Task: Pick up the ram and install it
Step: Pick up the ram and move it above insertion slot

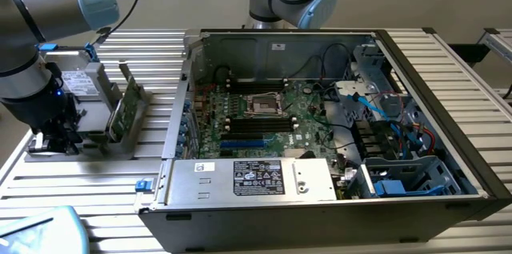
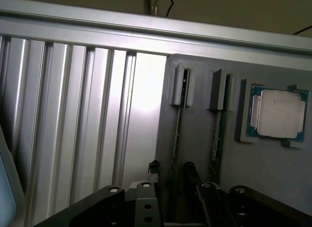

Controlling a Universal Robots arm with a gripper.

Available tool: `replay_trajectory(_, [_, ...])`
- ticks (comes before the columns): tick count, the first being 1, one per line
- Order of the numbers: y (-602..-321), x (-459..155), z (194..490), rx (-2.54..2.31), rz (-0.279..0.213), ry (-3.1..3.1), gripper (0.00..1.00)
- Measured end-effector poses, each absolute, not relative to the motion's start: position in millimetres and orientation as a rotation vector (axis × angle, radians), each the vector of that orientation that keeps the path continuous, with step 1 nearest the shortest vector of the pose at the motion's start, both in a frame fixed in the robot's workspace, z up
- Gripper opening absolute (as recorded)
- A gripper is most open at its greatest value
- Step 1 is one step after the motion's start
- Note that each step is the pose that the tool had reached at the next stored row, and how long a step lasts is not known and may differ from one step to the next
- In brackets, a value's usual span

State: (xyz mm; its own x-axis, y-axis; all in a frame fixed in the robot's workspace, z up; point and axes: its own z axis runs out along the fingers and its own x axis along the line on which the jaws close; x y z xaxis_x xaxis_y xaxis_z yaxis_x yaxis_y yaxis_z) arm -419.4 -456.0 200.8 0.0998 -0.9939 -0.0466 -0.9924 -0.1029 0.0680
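Gripper [image 2: 171,165] astride ram [image 2: 176,125] (edge-on), jaws apart

The claw [image 2: 171,174] hangs over a grey holder [image 2: 195,139], its dark fingertips [image 2: 154,168] spread either side of an edge-on ram [image 2: 177,132]. A silver processor [image 2: 280,114] sits nearby, beside the ribbed desk [image 2: 73,114].

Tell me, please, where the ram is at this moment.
In the wrist view, the ram stands on edge in a slot of the grey holder; a second slot lies between it and the processor chip, and the open hand is closest to it.
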Motion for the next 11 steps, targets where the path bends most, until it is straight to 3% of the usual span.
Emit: replay_trajectory(11, [-456.0,-423.3,200.2,2.314,-0.128,-2.093,0.34])
